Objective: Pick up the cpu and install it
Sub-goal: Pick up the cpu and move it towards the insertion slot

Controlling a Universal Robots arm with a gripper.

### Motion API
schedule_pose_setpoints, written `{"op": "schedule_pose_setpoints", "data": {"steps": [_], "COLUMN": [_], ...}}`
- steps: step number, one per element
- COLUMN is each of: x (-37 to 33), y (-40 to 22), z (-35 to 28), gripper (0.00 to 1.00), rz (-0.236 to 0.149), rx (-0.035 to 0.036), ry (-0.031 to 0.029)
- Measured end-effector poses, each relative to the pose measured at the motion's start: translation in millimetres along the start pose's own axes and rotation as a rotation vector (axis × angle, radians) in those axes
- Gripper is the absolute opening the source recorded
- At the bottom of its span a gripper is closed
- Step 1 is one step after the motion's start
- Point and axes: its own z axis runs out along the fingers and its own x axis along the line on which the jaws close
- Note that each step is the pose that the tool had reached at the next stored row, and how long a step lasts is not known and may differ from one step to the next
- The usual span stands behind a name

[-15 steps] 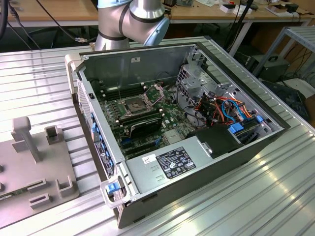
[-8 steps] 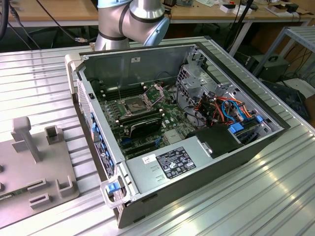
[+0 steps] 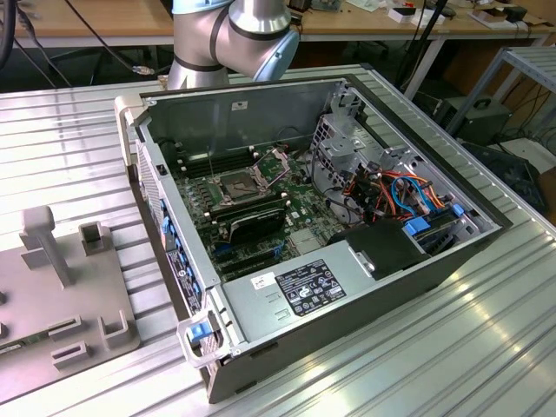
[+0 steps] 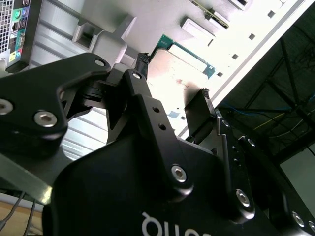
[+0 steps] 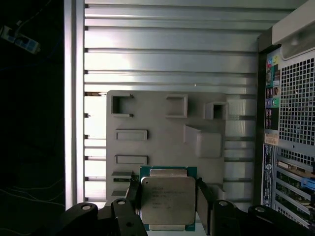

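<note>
The cpu [image 5: 166, 199], a flat square chip with a dull silver top and green edge, sits between my gripper's [image 5: 167, 194] two black fingers in both wrist views. The gripper [image 4: 173, 74] is shut on the cpu [image 4: 179, 66], one fingertip [image 4: 142, 60] on each of two opposite edges. It hangs well above the grey fixture plate [image 5: 157, 128], clear of its surface. In the exterior view the dark square socket [image 3: 239, 184] lies on the motherboard inside the open computer case [image 3: 304, 287], its hinged metal frame [image 3: 274, 162] raised.
The grey fixture plate [image 3: 52, 295] with raised holders lies on the ribbed metal table [image 3: 434, 347] at the exterior view's left. Black memory sticks [image 3: 252, 221], a power supply [image 3: 300, 282] and coloured cables [image 3: 404, 191] crowd the case. The case's rear panel [image 5: 290, 123] borders the plate.
</note>
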Motion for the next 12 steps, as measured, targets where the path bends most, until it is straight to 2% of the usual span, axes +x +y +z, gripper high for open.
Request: {"op": "schedule_pose_setpoints", "data": {"steps": [12], "x": [-9.5], "y": [-0.1], "z": [0.2], "gripper": [0.55], "rz": [0.000], "rx": [-0.0001], "ry": [-0.0002]}}
